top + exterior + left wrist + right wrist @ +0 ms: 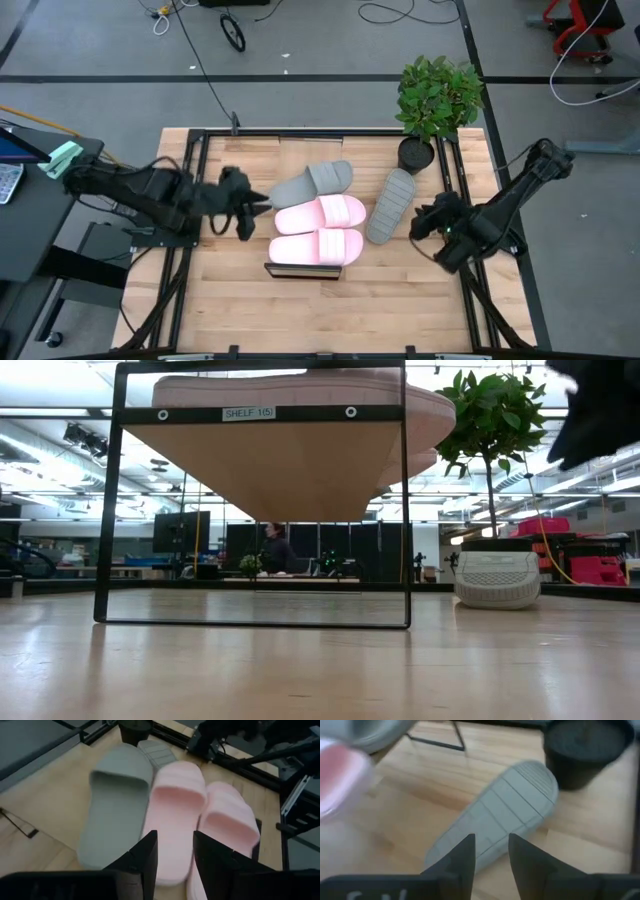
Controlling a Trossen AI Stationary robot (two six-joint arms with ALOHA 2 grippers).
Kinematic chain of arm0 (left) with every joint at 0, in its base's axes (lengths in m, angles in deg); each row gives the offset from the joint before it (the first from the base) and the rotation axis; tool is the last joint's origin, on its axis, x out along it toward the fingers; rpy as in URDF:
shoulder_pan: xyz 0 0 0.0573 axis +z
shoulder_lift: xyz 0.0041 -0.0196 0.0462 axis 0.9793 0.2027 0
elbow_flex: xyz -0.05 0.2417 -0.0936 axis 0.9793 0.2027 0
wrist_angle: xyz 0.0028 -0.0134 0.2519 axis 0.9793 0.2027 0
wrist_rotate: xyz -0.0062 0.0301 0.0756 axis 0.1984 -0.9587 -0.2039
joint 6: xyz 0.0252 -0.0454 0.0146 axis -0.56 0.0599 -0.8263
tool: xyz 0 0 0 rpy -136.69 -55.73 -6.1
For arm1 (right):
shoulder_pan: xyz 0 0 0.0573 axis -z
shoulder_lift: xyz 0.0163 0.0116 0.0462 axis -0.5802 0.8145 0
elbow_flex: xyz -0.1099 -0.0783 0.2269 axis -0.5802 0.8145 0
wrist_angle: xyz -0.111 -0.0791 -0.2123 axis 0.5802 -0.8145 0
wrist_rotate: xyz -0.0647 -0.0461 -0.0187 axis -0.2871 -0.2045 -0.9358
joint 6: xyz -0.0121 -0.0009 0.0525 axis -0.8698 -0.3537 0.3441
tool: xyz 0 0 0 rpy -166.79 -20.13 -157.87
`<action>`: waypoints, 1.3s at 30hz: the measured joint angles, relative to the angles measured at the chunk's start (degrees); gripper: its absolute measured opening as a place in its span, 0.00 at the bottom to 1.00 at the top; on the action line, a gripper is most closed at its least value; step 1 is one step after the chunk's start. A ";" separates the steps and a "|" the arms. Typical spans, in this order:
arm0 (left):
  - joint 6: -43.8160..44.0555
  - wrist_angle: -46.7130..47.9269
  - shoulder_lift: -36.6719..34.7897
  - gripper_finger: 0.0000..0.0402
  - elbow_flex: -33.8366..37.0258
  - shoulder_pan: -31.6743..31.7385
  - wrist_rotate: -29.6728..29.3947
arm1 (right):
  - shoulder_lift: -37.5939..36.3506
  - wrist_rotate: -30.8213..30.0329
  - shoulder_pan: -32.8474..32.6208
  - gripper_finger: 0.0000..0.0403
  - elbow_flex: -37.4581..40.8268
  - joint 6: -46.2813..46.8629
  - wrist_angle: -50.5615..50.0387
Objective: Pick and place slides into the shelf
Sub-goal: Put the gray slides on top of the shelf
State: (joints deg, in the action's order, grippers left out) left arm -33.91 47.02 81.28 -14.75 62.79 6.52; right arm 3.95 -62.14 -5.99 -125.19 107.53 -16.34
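Two pale pink slides lie side by side, strap up, on the shelf. In the low view the shelf's black frame carries a pink slide. A grey slide lies strap up beside the farther pink one. The second grey slide lies sole up on the table, right of the shelf. My left gripper is open at the heel ends of the grey slide and the pink slide. My right gripper is open just right of the sole-up grey slide.
A potted plant stands at the table's far right, its dark pot close to the sole-up slide's far end. Black frame rails run along the table's sides. Bare wood lies nearer than the shelf.
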 joint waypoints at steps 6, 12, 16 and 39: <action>2.82 -3.21 0.18 0.32 3.04 -10.33 -8.74 | -15.47 -4.35 1.62 0.19 12.48 -1.77 18.75; -1.23 -10.43 0.24 0.30 8.47 -19.20 -26.04 | -26.87 -6.36 2.66 0.11 18.47 -14.45 34.78; -7.27 -18.99 0.24 0.28 14.21 -22.10 -38.48 | -31.88 -3.21 4.50 0.10 19.39 -19.83 36.62; -20.09 -25.65 -0.15 0.27 20.51 -20.31 -45.32 | -27.79 5.40 16.72 0.50 19.39 -23.44 27.22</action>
State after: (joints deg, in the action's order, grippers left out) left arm -54.01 21.38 81.13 5.76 42.49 -38.79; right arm -23.84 -56.74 10.72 -105.80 84.08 10.88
